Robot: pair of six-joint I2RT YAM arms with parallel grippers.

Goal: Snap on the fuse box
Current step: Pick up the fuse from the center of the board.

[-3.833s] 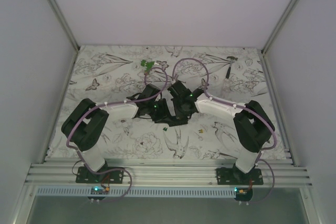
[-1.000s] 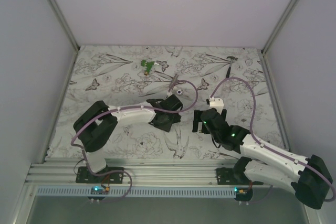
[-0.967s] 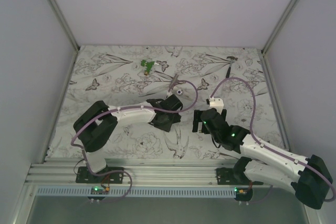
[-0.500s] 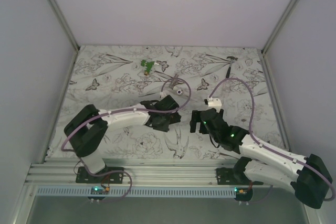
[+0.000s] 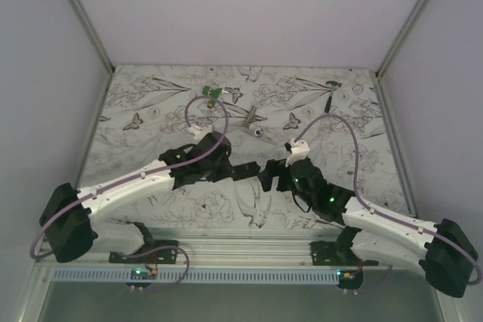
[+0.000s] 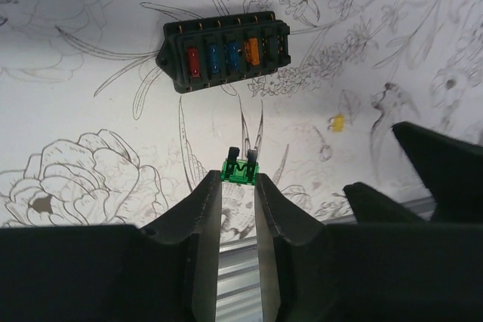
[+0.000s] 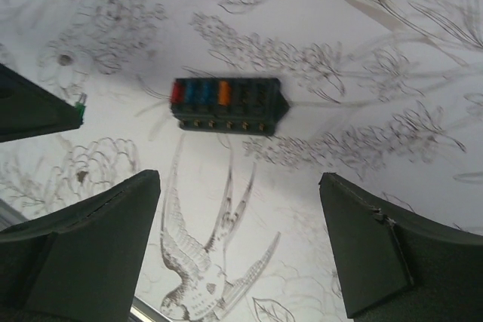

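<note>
The fuse box (image 6: 226,54) is a black rectangular box lying flat on the patterned table, with red, blue and orange fuses in its slots. It also shows ahead of the right fingers (image 7: 226,103) and between the two grippers from above (image 5: 245,170). My left gripper (image 6: 240,179) is shut on a small green fuse (image 6: 243,170), held at its fingertips a short way in front of the box. The right gripper (image 7: 238,186) stands wide open with nothing between its fingers, hovering short of the box. From above, the left gripper (image 5: 229,165) and right gripper (image 5: 270,179) face each other.
A tiny yellow piece (image 6: 337,121) lies on the table near the box. Farther back are a green clip-like piece (image 5: 212,94), a grey metal tool (image 5: 330,94) and a small grey part (image 5: 253,118). Side walls enclose the table.
The left arm has stretched out from the left, its gripper staying near the box. The right gripper has crept left toward the box.
</note>
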